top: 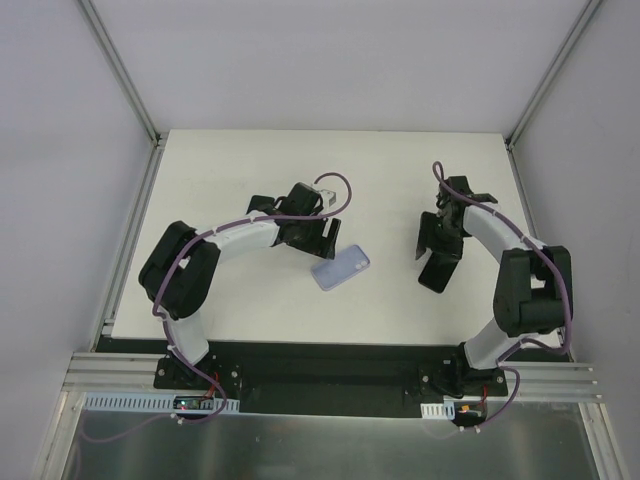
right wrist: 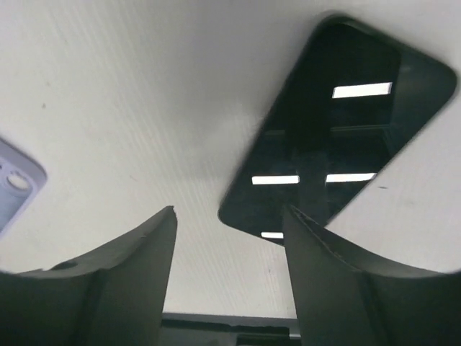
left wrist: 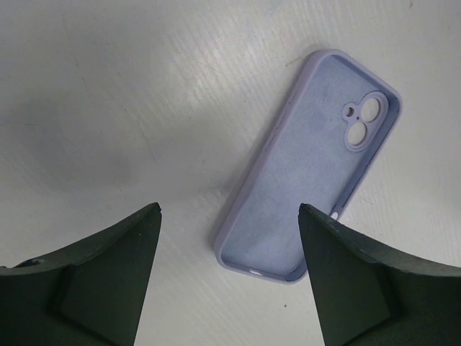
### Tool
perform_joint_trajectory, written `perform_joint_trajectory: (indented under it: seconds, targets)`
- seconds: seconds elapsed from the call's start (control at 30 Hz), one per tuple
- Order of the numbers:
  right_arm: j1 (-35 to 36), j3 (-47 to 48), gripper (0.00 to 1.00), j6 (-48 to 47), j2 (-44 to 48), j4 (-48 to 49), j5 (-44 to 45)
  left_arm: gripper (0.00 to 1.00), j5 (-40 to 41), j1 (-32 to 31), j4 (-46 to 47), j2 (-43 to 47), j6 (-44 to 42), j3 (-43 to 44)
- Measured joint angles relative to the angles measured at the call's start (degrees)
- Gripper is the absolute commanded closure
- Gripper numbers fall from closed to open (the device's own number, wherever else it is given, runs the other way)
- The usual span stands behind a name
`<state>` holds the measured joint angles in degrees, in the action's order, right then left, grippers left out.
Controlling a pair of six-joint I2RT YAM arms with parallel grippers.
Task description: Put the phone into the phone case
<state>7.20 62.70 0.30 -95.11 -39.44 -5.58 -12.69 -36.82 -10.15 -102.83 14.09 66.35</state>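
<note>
The lavender phone case (top: 341,267) lies open side up in the middle of the white table, empty. In the left wrist view the case (left wrist: 310,158) lies just beyond and between my fingertips, its camera cutout at the far end. My left gripper (top: 321,243) (left wrist: 229,209) is open and empty, low over the case's near end. The black phone (top: 438,275) lies flat, screen up, at the right. My right gripper (top: 439,248) (right wrist: 227,210) is open and empty just short of the phone (right wrist: 338,130), whose near corner sits beside my right finger (right wrist: 338,274).
A corner of the case (right wrist: 14,191) shows at the left edge of the right wrist view. The table's near edge and the black base rail (top: 330,365) run along the front. Grey walls and frame posts (top: 125,75) enclose the table.
</note>
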Motion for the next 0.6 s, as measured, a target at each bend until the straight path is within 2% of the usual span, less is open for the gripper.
perform_joint_trajectory:
  seconds: [0.1, 0.13, 0.37, 0.6]
  targets:
    - [0.0, 0.07, 0.19, 2.01, 3.32, -0.13, 4.79, 0.23, 1.51, 0.0, 0.0, -0.24, -0.33, 0.0]
    - [-0.02, 0.2, 0.04, 2.69, 3.82, -0.2, 6.49, 0.23, 1.84, 0.0, 0.0, -0.37, -0.55, 0.0]
    - [-0.11, 1.66, 0.04, 6.71, 2.45, -0.98, 15.23, 0.22, 2.8, 0.0, 0.02, -2.58, -3.23, 0.17]
    - [-0.74, 2.54, 0.04, 10.73, -0.85, -0.92, 18.97, 0.31, 3.3, -0.59, 0.09, -4.9, -7.19, 2.8]
